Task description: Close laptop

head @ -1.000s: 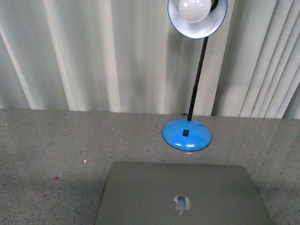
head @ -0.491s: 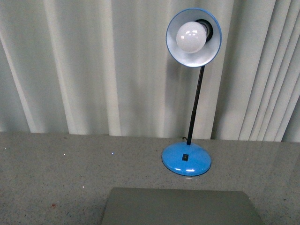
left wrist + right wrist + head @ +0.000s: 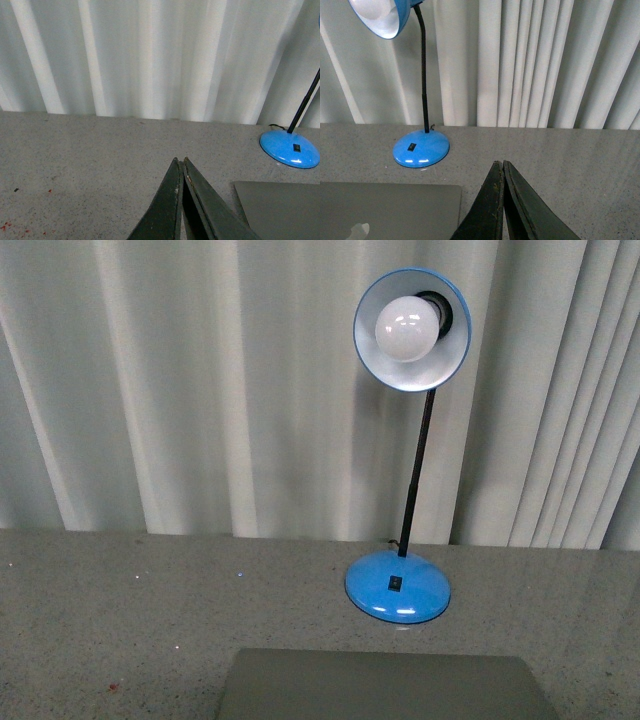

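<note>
Laptop (image 3: 385, 685) now lower in front view, lying between both empty, pressed-together jaws, touching neither.

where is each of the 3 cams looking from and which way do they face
Front view: from the robot's body, facing across the grey table to the white curtain; blue desk lamp ahead, laptop lid at the near edge; no arm shows.
Left wrist view: over the table toward the curtain; the left gripper, fingers together, shows.
Right wrist view: facing the same way; the right gripper, also shut, shows.
All three share the lamp's base and the laptop's lid.
</note>
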Controlling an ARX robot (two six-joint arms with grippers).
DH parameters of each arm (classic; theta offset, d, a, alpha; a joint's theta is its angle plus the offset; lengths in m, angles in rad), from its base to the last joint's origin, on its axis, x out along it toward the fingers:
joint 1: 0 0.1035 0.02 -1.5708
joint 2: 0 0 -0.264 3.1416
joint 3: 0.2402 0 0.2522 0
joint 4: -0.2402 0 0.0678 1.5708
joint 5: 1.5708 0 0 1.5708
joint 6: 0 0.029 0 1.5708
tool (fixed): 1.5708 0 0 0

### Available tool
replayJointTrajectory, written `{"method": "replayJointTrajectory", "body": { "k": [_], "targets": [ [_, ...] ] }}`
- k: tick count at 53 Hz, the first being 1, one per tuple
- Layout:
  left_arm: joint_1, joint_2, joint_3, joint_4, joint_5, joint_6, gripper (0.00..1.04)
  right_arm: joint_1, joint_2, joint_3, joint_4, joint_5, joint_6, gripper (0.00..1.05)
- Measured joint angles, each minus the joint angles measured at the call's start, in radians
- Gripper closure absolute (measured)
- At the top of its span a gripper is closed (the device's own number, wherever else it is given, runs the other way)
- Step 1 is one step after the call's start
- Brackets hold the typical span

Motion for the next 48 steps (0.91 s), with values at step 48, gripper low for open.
{"method": "replayJointTrajectory", "body": {
  "k": [48],
  "targets": [
    [0.0,-0.334,0.0,-0.333,-0.001,0.0,1.01,0.0,-0.399,0.0,-0.407,0.0,0.0,1.02]
  ]
}}
